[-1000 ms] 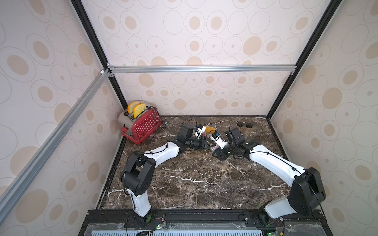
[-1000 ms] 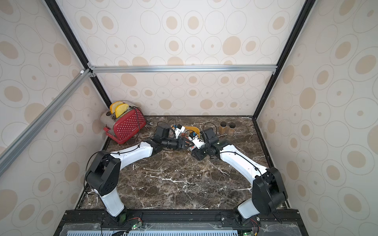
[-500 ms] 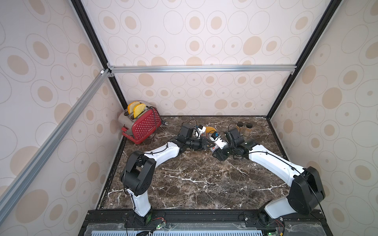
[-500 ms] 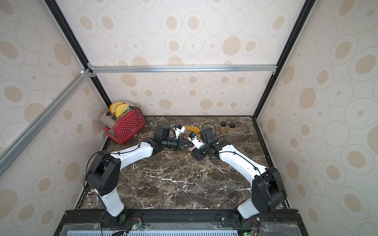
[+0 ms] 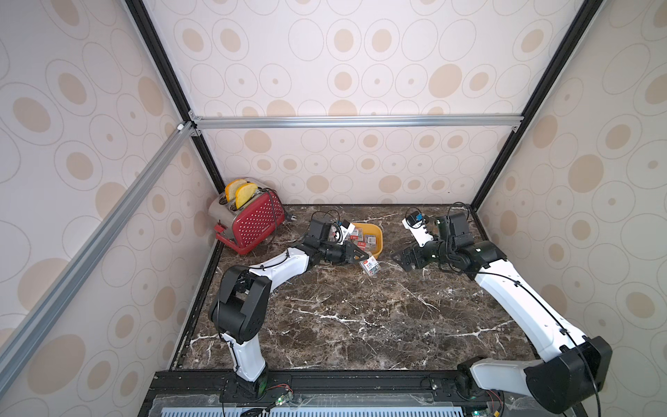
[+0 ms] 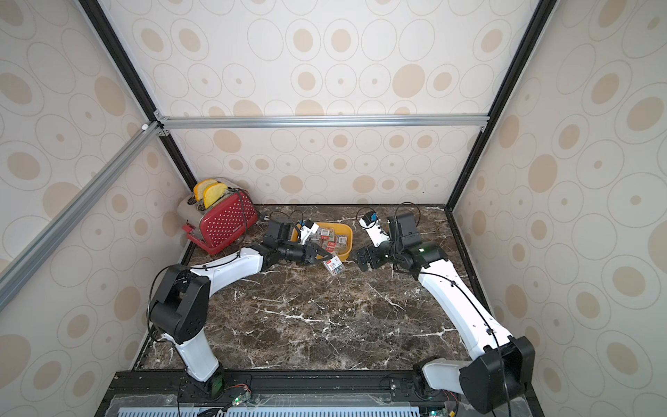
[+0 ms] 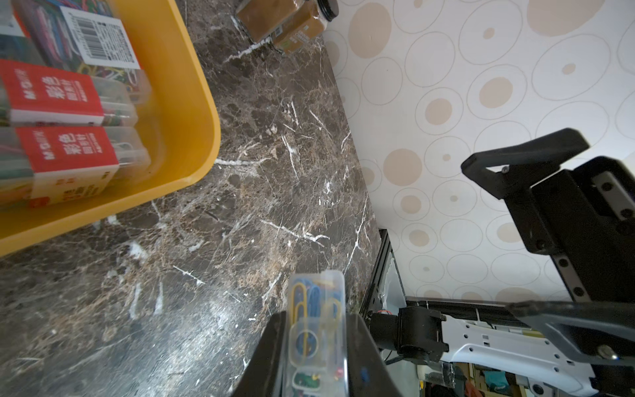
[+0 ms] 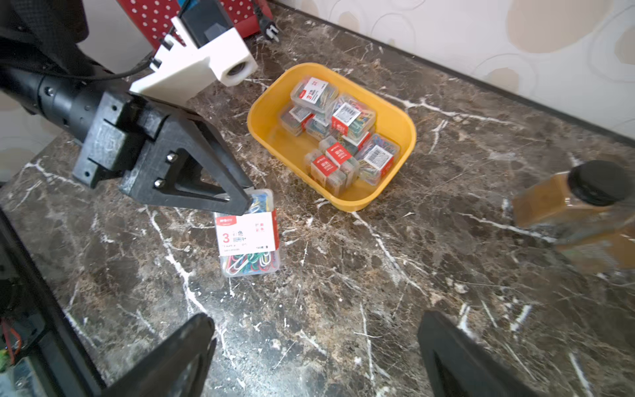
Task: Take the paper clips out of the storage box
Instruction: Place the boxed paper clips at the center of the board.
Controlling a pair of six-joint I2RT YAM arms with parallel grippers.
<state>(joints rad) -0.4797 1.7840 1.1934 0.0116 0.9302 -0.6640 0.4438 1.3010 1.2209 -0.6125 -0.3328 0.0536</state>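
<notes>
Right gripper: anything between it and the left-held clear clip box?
Only bare brown marble tabletop, in the right wrist view, between the right gripper and the clear plastic clip box.

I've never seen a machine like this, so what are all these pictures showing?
Those are two white-and-black robot arms with pinching grippers, bolted to a dark marble table. Two pictures look down from above; the other two come from cameras on the wrists. On the table sit a shallow yellow plastic tub with small clear boxes of coloured paper clips, brown black-capped jars, and a red dotted toaster. The left gripper is shut on one clear clip box, just outside the tub. The right gripper is open and holds nothing.
</notes>
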